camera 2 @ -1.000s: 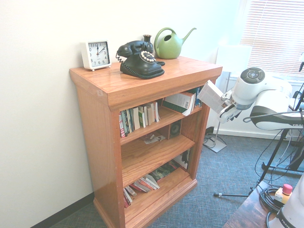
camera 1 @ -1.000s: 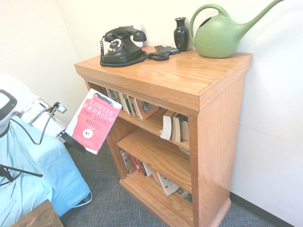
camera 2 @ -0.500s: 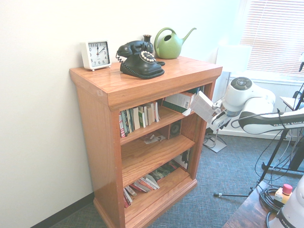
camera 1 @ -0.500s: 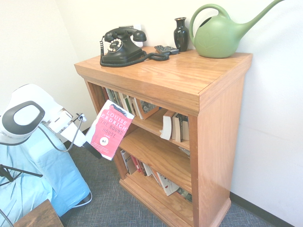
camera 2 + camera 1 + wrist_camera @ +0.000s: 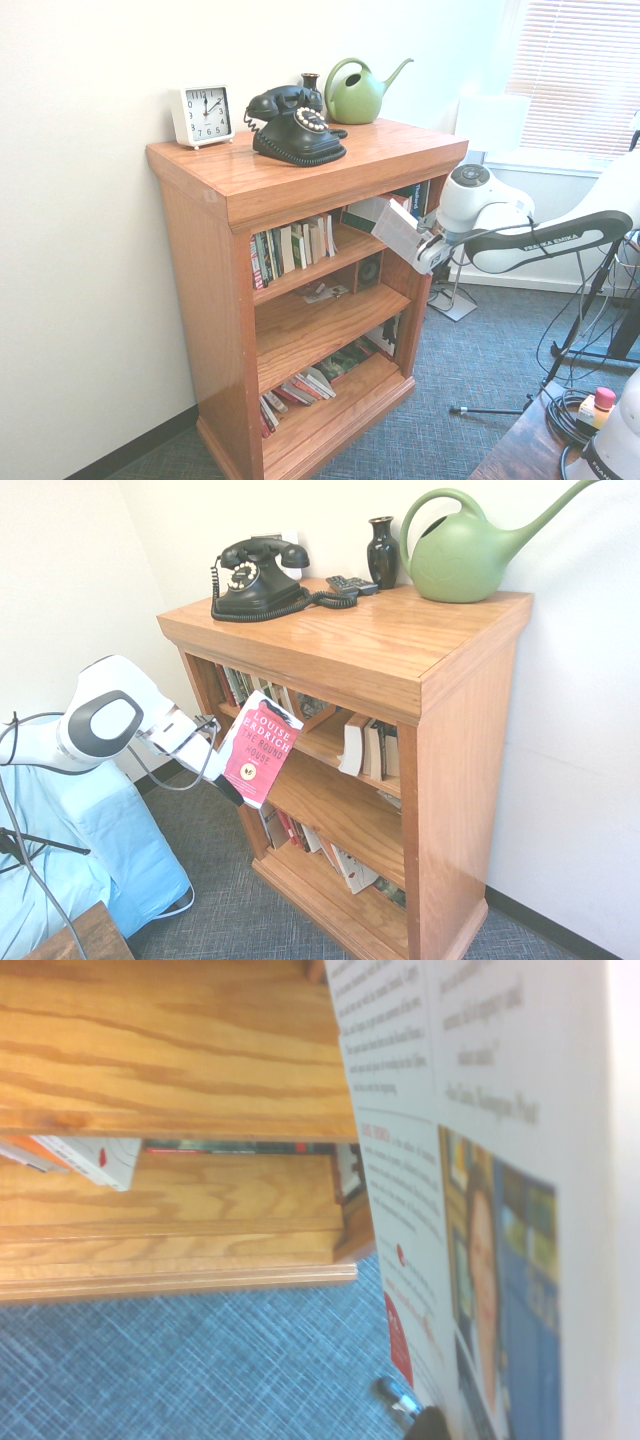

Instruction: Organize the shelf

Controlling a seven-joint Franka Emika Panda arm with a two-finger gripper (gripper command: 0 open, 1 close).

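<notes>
Red paperback (image 5: 258, 761) is clamped in the closed tool (image 5: 222, 777), held at the shelf (image 5: 350, 650) front; not yet shelved, lower books unsorted.

**What sat around me**

A black rotary telephone (image 5: 258, 577) stood on the bookcase top. Behind it, along the back edge, I saw a dark vase (image 5: 382, 551) and a green watering can (image 5: 462, 548). A white clock (image 5: 202, 115) occupied the far back corner. Blue-grey carpet (image 5: 190, 1370) covered the floor.
</notes>
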